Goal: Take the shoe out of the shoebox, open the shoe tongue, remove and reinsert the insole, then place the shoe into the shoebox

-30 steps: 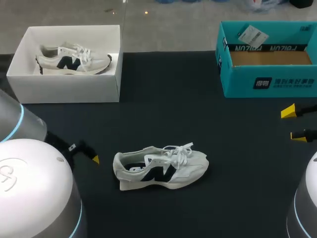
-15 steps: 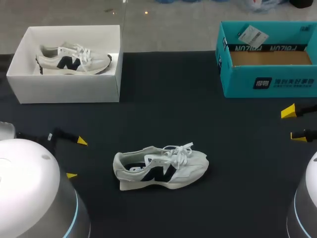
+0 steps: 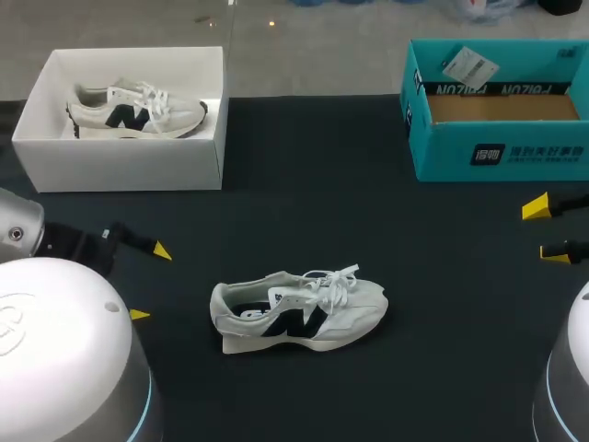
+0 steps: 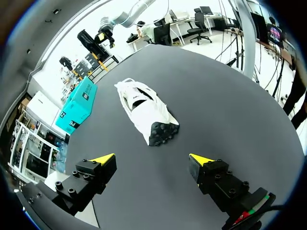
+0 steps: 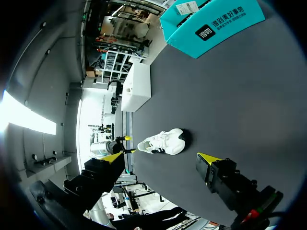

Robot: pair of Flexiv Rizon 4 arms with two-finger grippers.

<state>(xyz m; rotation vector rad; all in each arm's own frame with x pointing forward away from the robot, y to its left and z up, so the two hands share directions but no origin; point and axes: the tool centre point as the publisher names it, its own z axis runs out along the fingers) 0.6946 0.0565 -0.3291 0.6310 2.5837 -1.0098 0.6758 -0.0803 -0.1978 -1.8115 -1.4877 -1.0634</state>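
Jaws of left arm [image 3: 81, 245] farther forward

**Open table on every side of the loose shoe**

The white shoe [image 3: 299, 311] lies alone mid-table [image 3: 304, 193], with bare dark surface all round it. Nothing stands between its heel and the left gripper [image 3: 150, 283], or its toe and the right gripper [image 3: 544, 229]; both have fingers spread. The white box [image 3: 120, 164] and teal box [image 3: 502, 152] stand at the far edge, well apart.

This is looking like a robotics lab: a left arm [image 3: 55, 350] and a right arm [image 3: 569, 368] are standing at a black worktop [image 3: 294, 184], where a white shoebox [image 3: 120, 164] and a teal shoebox [image 3: 497, 152] are sitting at the far corners and a lone shoe [image 3: 299, 308] is lying mid-worktop.
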